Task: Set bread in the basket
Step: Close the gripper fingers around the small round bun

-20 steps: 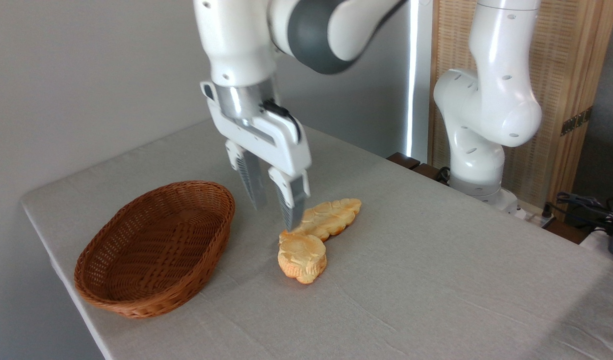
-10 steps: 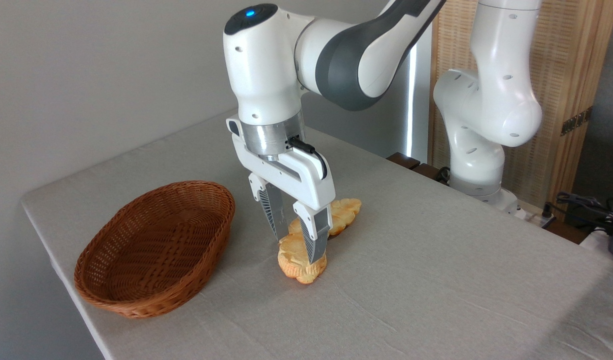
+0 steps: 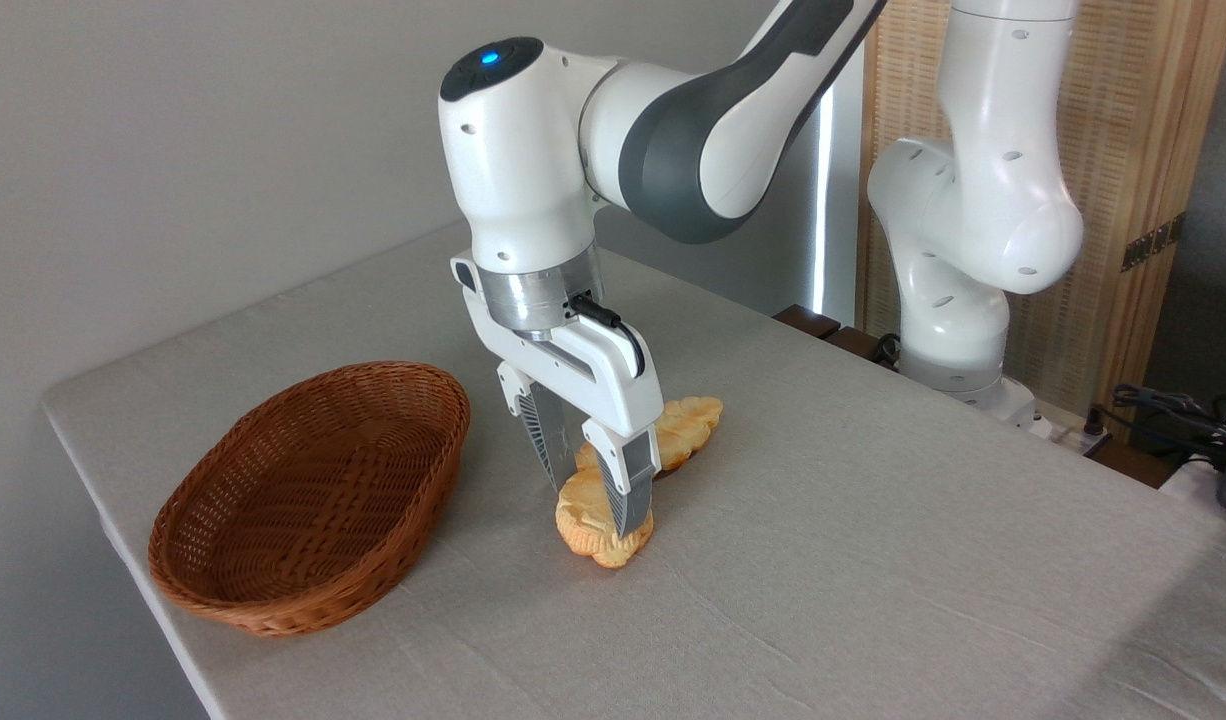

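Observation:
The bread (image 3: 579, 524), a small round golden bun with a lumpy edge, lies on the grey tablecloth near the table's middle. My gripper (image 3: 590, 510) has come down over it and stands open, one finger at the bun's left edge and the other finger (image 3: 623, 490) in front of its right side. Both tips reach almost down to the cloth, and the near finger hides part of the bun. The oval reddish-brown wicker basket (image 3: 273, 612) sits to the left with nothing in it, about a hand's width from the bun.
A longer flat leaf-shaped golden pastry (image 3: 689, 424) lies just behind and to the right of the bun, touching or nearly touching it. The robot's white base (image 3: 958, 330) stands at the table's far right edge. Cables lie at the far right.
The gripper has dropped from above the table down around the bun, moving slightly right and forward. The fingers now straddle the bun lower than half a second ago. Bun and basket have not moved.

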`<state>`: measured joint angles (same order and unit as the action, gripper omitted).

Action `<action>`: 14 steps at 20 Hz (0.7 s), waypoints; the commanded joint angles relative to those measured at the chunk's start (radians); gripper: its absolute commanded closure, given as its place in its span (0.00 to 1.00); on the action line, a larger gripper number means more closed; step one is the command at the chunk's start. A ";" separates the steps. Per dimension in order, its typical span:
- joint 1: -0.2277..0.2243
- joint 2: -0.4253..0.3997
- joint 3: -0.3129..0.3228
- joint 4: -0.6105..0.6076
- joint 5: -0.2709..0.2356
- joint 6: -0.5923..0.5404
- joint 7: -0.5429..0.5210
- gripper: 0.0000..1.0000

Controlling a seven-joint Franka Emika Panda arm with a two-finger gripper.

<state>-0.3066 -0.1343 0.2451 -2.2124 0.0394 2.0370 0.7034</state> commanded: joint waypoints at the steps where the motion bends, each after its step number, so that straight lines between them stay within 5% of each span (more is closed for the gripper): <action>1: -0.008 0.018 0.010 -0.006 0.010 0.040 0.011 0.00; 3: -0.008 0.024 0.010 -0.006 0.010 0.043 0.013 0.00; 7: -0.008 0.027 0.010 -0.004 0.011 0.049 0.056 0.52; 8: -0.008 0.027 0.010 -0.006 0.011 0.049 0.057 0.57; 14: -0.008 0.027 0.010 -0.006 0.011 0.048 0.057 0.59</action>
<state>-0.3072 -0.1069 0.2451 -2.2129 0.0398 2.0679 0.7429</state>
